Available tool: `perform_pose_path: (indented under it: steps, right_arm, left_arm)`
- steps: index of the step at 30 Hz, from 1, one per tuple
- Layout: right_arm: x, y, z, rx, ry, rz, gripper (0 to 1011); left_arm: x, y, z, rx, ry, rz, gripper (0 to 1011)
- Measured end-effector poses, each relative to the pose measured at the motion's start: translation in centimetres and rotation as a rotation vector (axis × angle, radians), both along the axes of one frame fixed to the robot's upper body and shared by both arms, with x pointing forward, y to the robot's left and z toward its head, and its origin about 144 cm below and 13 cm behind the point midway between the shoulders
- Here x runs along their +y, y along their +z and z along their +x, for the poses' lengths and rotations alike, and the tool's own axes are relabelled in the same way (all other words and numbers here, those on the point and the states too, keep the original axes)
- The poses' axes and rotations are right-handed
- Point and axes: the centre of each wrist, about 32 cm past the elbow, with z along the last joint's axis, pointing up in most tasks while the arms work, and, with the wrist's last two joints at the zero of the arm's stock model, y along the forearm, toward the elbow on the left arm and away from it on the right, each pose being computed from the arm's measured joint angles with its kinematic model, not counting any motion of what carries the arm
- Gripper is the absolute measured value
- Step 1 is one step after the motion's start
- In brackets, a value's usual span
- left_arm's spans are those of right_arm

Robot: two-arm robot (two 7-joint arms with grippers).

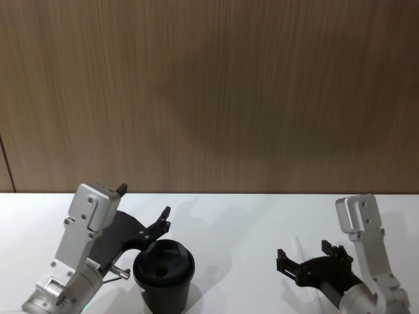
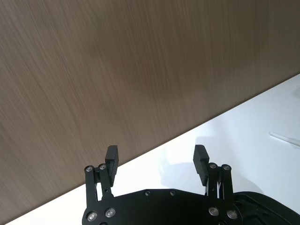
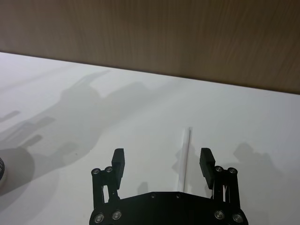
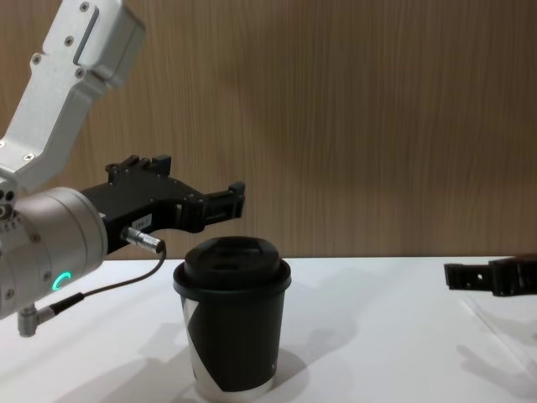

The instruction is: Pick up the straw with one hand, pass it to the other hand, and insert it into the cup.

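Note:
The black cup (image 1: pixel 163 275) with its domed lid stands at the near left of the white table; in the chest view the cup (image 4: pixel 234 332) shows a white patch on its side. My left gripper (image 1: pixel 144 204) hovers open just behind and above the lid, holding nothing, and its fingers (image 2: pixel 200 158) are spread wide in the left wrist view. The thin white straw (image 3: pixel 186 159) lies flat on the table at the right. My right gripper (image 3: pixel 162 159) is open above it, the straw lying between the fingers close to one finger. Farther off, the straw (image 2: pixel 283 138) shows small.
A brown wood-grain wall (image 1: pixel 209 91) closes the back of the white table (image 1: pixel 236 219). Bare tabletop stretches between the cup and the right gripper (image 1: pixel 303 252). The cup's edge (image 3: pixel 2 171) shows at the side of the right wrist view.

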Motion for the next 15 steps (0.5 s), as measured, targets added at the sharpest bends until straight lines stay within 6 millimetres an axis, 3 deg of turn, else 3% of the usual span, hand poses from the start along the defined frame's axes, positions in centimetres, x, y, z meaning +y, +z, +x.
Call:
perform_pose_path:
  steps: [15]
  right_arm:
    - [-0.72,0.72,-0.72,0.073,-0.061,-0.027,1001]
  left_arm:
    - [0.00,0.00,0.00,0.000,0.000,0.000,1003]
